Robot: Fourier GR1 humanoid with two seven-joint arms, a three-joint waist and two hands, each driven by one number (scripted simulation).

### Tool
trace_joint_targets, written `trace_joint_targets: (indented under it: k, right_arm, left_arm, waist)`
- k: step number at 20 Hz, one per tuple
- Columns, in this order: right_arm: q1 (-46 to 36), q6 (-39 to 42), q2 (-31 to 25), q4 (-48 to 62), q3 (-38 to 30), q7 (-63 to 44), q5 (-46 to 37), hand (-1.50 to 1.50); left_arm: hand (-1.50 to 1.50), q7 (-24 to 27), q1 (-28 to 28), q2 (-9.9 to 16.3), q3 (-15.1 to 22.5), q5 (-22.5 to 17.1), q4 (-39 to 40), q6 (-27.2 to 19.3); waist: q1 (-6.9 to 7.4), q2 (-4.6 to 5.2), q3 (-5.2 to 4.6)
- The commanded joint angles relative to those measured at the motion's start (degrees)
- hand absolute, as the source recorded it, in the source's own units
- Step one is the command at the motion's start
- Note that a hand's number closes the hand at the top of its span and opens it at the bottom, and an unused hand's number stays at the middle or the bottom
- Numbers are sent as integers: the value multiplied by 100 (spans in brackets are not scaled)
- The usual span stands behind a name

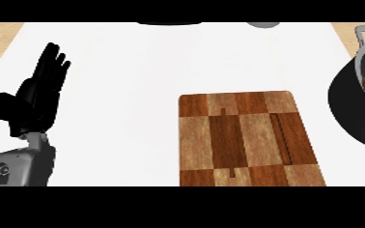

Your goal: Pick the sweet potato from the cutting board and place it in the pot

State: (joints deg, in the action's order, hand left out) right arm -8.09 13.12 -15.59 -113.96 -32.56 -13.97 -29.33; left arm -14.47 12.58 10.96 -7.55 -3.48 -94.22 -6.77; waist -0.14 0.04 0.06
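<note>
The wooden cutting board (246,137) lies right of centre on the white counter, and nothing rests on it. No sweet potato shows anywhere in the view. A black pot (345,101) sits at the right edge, partly cut off, with a grey handle (360,41) rising at its far side. My left hand (39,94) stays at the left edge, open with its fingers up, far from both the board and the pot. My right hand does not show.
A dark round object (170,23) and a grey one (264,25) peek in at the counter's far edge. The white counter (135,77) stretches between my left hand and the board.
</note>
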Motion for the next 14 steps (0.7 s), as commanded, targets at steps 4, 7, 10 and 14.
trace_joint_targets:
  k: [4,7,10,14]
  right_arm:
    - [81,-980,-995,1390,-72,1006,-1778,150]
    - [-296,-1815,-981,2741,96,1531,-2160,150]
    - [-685,-2299,-1199,4063,-70,2063,-2059,150]
    - [-1414,-2135,-1490,5267,44,2146,-1903,150]
  left_arm:
    - [0,31,-35,18,-26,-51,14,77]
    - [0,-175,-21,-42,149,57,-219,18]
    - [0,-87,132,93,-51,4,-7,64]
    - [0,334,139,-85,31,-13,461,169]
  waist:
    - [123,50,0]
    - [145,35,4]
    - [145,39,5]
    - [113,44,0]
